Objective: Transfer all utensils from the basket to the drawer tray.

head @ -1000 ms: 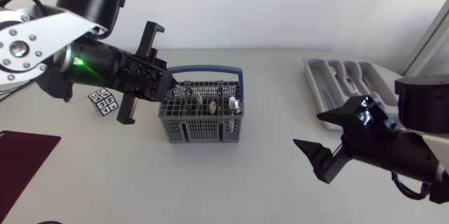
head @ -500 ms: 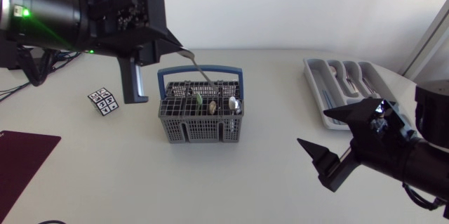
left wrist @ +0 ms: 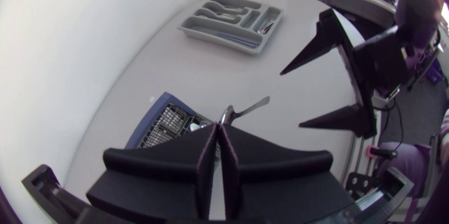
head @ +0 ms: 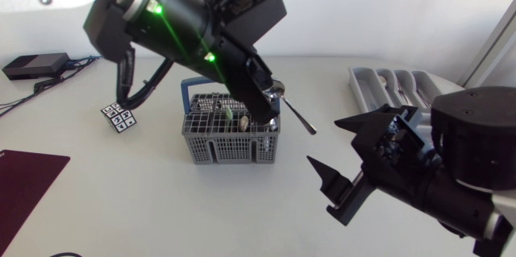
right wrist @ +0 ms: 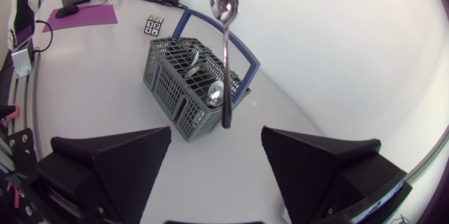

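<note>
Table point(head: 161, 209) under spoon point(head: 298, 118) in left gripper point(head: 270, 101), handle perhaps toward tray point(head: 357, 88)

A: Where is the basket point(head: 193, 140)?
B: Mid-table, slightly left of centre, with utensils point(head: 242, 120) standing in its compartments.
A: And the tray point(head: 359, 88)?
B: At the back right, well apart from the basket, with cutlery lying in its slots.
A: The spoon point(head: 297, 116)?
B: In the air above the basket's right end, pinched in the left gripper point(head: 270, 100), handle slanting toward the right gripper point(head: 322, 140). That one sits in front of the tray, fingers spread wide.
A: Anything else?
B: A small cube point(head: 118, 117) lies left of the basket, and a mat point(head: 24, 180) at the front left edge.
</note>
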